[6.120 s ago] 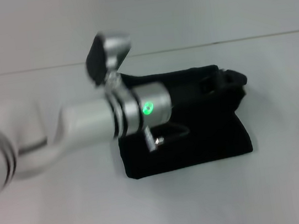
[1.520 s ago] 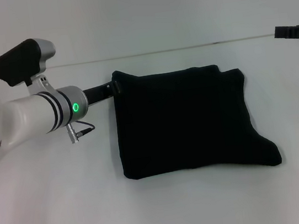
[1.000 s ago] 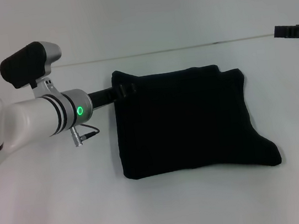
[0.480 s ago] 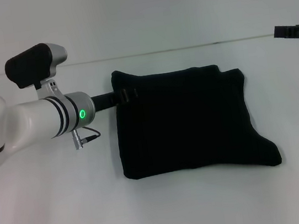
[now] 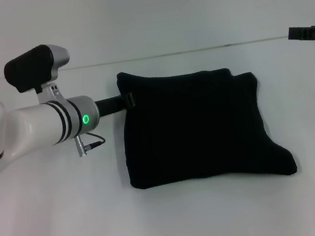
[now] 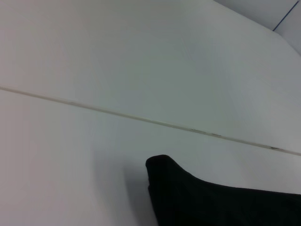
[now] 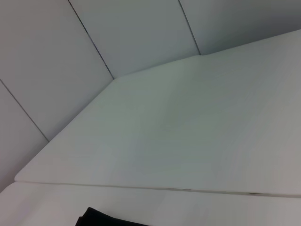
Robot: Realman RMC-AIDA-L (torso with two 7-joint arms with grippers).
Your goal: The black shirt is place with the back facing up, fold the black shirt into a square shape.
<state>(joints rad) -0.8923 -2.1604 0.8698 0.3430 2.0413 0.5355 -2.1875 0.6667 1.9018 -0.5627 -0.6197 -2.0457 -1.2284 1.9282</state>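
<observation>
Final tidying: the left tool (image 5: 130,100) sits at the black shirt (image 5: 197,127)'s far-left corner (grip unreadable); next, square its flared near-right corner.

Broad matte white tabletop (image 5: 61,225), one thin straight seam (image 6: 94,107) across its far part. Beyond, pale grey panelled wall (image 7: 141,33) with dark vertical joints. Soft, even light; faint shadows only.
</observation>
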